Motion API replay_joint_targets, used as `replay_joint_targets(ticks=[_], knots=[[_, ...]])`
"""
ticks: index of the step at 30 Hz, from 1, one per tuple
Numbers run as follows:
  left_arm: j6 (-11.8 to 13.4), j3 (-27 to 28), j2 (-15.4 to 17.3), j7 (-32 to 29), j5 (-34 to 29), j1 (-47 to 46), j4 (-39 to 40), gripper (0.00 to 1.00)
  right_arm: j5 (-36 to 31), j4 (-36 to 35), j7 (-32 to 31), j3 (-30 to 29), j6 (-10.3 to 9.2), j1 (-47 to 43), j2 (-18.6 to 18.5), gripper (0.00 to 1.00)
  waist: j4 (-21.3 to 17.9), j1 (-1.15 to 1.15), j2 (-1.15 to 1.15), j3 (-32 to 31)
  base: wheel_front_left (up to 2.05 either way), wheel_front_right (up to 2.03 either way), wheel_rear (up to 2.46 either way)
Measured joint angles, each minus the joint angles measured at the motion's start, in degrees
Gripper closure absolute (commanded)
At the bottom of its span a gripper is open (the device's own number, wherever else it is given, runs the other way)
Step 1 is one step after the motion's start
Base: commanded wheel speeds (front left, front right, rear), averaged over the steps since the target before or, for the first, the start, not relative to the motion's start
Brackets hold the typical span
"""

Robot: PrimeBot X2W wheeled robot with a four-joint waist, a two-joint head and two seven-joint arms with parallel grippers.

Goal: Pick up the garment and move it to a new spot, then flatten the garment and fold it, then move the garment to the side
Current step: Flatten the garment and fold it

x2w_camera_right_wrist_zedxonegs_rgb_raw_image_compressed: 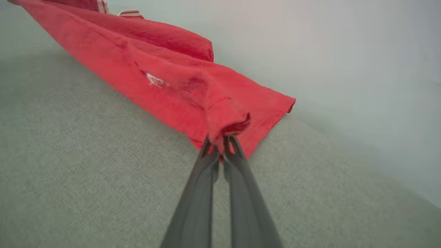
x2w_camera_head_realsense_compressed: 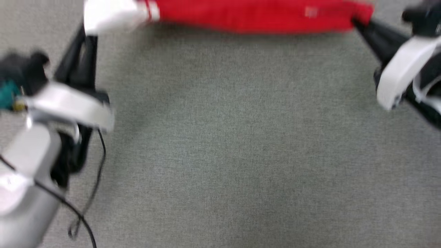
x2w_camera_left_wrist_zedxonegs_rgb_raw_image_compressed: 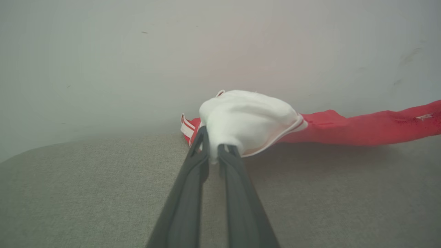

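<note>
The red garment (x2w_camera_head_realsense_compressed: 255, 15) stretches as a long band across the top of the head view, its white sleeve at the left end. My left gripper (x2w_camera_head_realsense_compressed: 88, 34) is shut on that white sleeve (x2w_camera_left_wrist_zedxonegs_rgb_raw_image_compressed: 246, 119), seen bunched over the fingertips of my left gripper (x2w_camera_left_wrist_zedxonegs_rgb_raw_image_compressed: 213, 151) in the left wrist view. My right gripper (x2w_camera_head_realsense_compressed: 356, 22) is shut on the red hem corner at the other end. In the right wrist view the red garment (x2w_camera_right_wrist_zedxonegs_rgb_raw_image_compressed: 165, 75) runs away up-left from the pinched fold at my right gripper (x2w_camera_right_wrist_zedxonegs_rgb_raw_image_compressed: 220, 144). A small white mark shows on the red cloth.
Grey-green cloth covers the work surface (x2w_camera_head_realsense_compressed: 227, 137) below the garment. A pale wall (x2w_camera_left_wrist_zedxonegs_rgb_raw_image_compressed: 137, 62) rises behind the surface's far edge. A loose black cable (x2w_camera_head_realsense_compressed: 86, 206) hangs by my left arm.
</note>
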State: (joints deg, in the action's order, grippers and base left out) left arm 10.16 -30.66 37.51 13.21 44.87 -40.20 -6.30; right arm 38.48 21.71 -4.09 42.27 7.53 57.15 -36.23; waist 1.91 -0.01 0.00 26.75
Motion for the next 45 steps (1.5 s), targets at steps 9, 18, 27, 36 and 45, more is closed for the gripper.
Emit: replay_joint_targets(ticks=[9,18,27,36,45], knots=[[6.5,2.4,-0.2,1.52,3.49,21.95,8.04,1.0,0.3,-6.68,-1.79,-3.93,0.0,-17.75,-1.41,1.0,-0.3,-0.01,0.0,-6.43,0.0,0.0,0.0],[6.95,2.08,-5.57,1.68,4.2,35.74,6.39,1.0,-0.27,-10.21,-2.48,-9.33,0.0,-34.65,-0.82,1.0,-0.38,-0.01,0.0,-12.69,0.0,0.0,0.0],[3.52,2.46,-12.16,1.69,3.41,47.64,1.76,1.0,-2.2,-13.57,-3.31,-18.48,0.0,-53.1,0.81,1.0,-0.34,0.0,0.0,-19.08,0.0,0.0,0.0],[1.46,1.6,-15.26,1.69,3.64,54.33,-0.9,1.0,-4.38,-15.9,-4.37,-25.36,0.01,-64.58,2.71,1.0,0.05,0.0,0.0,-22.79,0.0,0.0,0.0],[-0.1,0.67,-16.85,1.77,3.7,56.38,-3.45,1.0,-5.35,-17.77,-5.63,-28.63,0.01,-73.81,5.58,1.0,1.01,0.0,0.0,-24.26,0.0,0.0,0.0]])
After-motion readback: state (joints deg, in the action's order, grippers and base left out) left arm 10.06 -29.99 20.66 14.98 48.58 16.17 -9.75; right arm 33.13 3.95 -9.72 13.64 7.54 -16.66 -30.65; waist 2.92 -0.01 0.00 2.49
